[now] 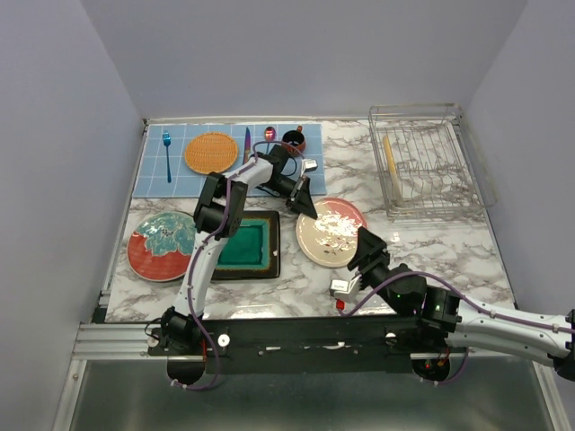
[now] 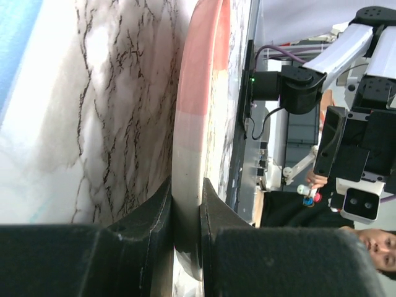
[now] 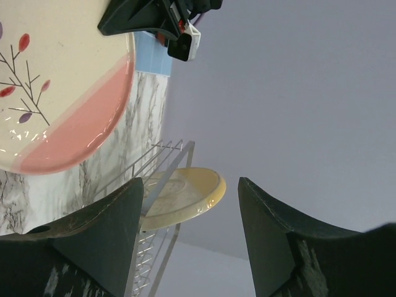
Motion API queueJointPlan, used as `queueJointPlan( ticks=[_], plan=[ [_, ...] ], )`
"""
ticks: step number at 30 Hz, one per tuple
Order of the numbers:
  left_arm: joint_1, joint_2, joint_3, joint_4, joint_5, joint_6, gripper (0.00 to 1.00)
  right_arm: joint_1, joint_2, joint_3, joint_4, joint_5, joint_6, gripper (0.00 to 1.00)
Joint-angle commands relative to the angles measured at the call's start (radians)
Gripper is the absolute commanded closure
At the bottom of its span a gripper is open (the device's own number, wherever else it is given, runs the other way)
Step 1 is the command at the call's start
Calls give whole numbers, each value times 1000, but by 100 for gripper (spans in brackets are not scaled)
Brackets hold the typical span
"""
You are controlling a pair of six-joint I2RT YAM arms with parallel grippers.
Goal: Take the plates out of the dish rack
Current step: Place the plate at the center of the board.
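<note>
One yellow plate (image 1: 388, 163) stands in the dish rack (image 1: 431, 193); two lie on the table (image 1: 431, 247) and one is held just above it. The left gripper (image 2: 185, 192) is clamped on the pink-cream plate (image 1: 331, 232) rim; the right gripper (image 3: 190, 180) has fingers apart. Likely glazed ceramic: stiff, slick, chippable, weighty. Pinch the exposed top rim.

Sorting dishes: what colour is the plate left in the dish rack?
The plate is pale cream-yellow, clearest in the right wrist view.

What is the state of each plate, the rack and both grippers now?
left gripper: shut on pink plate
right gripper: open, empty
pink plate: held just above table, rim gripped
yellow plate: upright in dish rack
red plate: flat on table
square dark plate: flat on table
dish rack: holds one plate
</note>
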Motion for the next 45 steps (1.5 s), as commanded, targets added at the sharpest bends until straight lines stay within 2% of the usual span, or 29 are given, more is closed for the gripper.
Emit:
queueJointPlan(
  ticks=[1,15,21,34,45],
  plan=[
    [-9,-67,-21,87,-23,-22,100,-1,-17,19,22,14,-24,29],
    [-28,-101,-53,-93,-77,170,100,-1,-34,-26,51,-5,-51,29],
    [-35,-98,-91,-74,-79,168,100,-1,-33,-29,56,-6,-62,29],
    [-37,-84,-78,-67,-114,161,100,-1,-45,-41,37,-8,-50,29],
    [-37,-49,-26,-54,-137,127,91,-2,-50,-35,21,-8,-44,29]
  ],
)
